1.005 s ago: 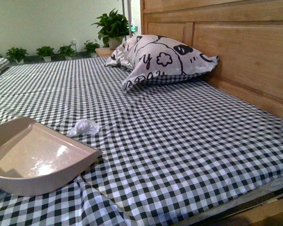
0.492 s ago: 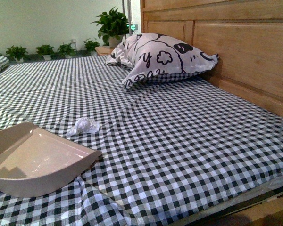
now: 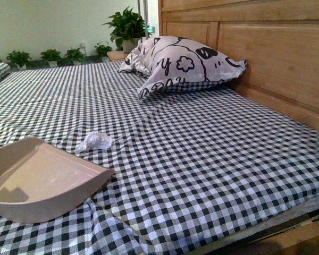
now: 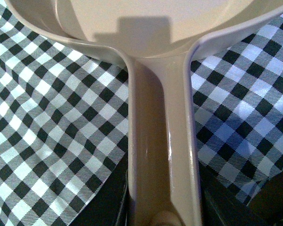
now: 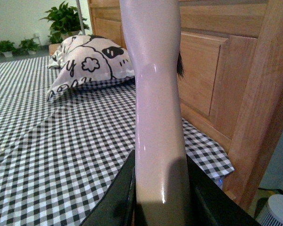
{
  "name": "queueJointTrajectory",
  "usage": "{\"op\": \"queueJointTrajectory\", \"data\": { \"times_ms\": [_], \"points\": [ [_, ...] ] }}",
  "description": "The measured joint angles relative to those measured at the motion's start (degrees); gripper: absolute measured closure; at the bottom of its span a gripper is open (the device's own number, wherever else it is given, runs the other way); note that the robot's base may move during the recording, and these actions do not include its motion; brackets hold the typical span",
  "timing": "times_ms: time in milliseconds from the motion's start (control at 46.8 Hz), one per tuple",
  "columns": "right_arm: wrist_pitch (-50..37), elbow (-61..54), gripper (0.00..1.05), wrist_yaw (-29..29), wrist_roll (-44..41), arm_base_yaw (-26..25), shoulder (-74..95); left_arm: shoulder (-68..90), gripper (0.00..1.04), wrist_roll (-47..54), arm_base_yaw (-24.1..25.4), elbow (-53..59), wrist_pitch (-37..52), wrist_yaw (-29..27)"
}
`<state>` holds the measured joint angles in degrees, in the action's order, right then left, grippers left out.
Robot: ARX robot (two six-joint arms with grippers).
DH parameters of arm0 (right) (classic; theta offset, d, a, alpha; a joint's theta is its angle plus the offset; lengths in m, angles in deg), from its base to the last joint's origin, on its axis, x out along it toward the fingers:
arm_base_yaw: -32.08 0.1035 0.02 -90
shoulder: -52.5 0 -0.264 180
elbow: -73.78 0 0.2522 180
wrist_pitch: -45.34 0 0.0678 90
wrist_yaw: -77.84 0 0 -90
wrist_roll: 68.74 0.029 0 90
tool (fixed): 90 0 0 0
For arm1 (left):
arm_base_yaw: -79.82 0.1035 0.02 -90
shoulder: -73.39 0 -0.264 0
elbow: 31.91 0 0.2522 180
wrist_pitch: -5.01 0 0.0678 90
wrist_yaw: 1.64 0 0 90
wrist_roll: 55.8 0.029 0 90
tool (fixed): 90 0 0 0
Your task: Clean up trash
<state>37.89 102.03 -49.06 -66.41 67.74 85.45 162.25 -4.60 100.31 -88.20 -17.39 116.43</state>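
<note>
In the left wrist view the left gripper (image 4: 164,209) is closed on the dustpan (image 4: 160,136). Its dark jaws press against either side of the long, channel-shaped handle. The plastic is smooth, glossy beige, and the handle flares out into a broad, curved-walled scoop. Around it lies the bedsheet (image 4: 52,122), a woven black-and-white gingham, slightly rumpled.

In the right wrist view the right gripper (image 5: 160,202) is clamped on the brush (image 5: 158,94). The black jaws hug a slick, pale, rounded handle with a soft sheen, and a tuft of dark bristles (image 5: 180,66) shows behind it.

In the front view neither gripper shows. The dustpan (image 3: 69,162) sits at the lower left of the frame, resting on the bedsheet (image 3: 212,159), with its open mouth facing up and to the right. The cloth puckers into folds beside its lower right corner.

The trash (image 3: 94,141) is a small crumpled white wad. It lies on the checks left of centre, just beyond the dustpan's upper right rim and apart from it.

Towards the upper middle, a plump white pillow (image 3: 181,61) with black cartoon drawings leans against the headboard (image 3: 276,58). The headboard is made of panelled, warm-toned wood and fills the upper right. Leafy green potted plants (image 3: 126,26) line the wall at the upper left.
</note>
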Motion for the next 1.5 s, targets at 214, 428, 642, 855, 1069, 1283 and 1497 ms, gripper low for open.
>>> {"op": "queueJointTrajectory", "data": {
  "times_ms": [214,428,642,855,1069,1283,1497],
  "points": [
    [16.66,8.33,0.84,15.02,0.63,-1.14,7.02,0.02,0.78,0.00,0.00,0.00,0.00,-0.22],
    [10.08,19.45,0.84,27.78,-4.98,0.85,28.06,0.02,0.78,0.02,-0.04,-0.04,0.00,-0.17],
    [7.67,36.30,0.84,31.15,-10.40,1.97,52.22,0.09,0.78,0.04,-0.04,-0.04,0.00,-0.15],
    [7.50,52.59,0.84,28.02,-12.31,1.97,71.19,0.09,0.78,0.04,-0.04,-0.04,0.00,-0.13],
    [8.83,61.88,0.84,26.62,-12.48,1.55,80.67,0.07,0.78,0.04,-0.04,-0.04,0.00,-0.15],
    [11.34,66.10,0.84,25.68,-13.92,1.11,87.25,0.09,0.78,0.04,-0.07,-0.04,0.00,-0.15],
    [15.34,67.38,0.84,27.28,-14.95,1.09,91.47,0.09,0.78,0.04,-0.07,-0.04,0.00,-0.15]
  ]
}}
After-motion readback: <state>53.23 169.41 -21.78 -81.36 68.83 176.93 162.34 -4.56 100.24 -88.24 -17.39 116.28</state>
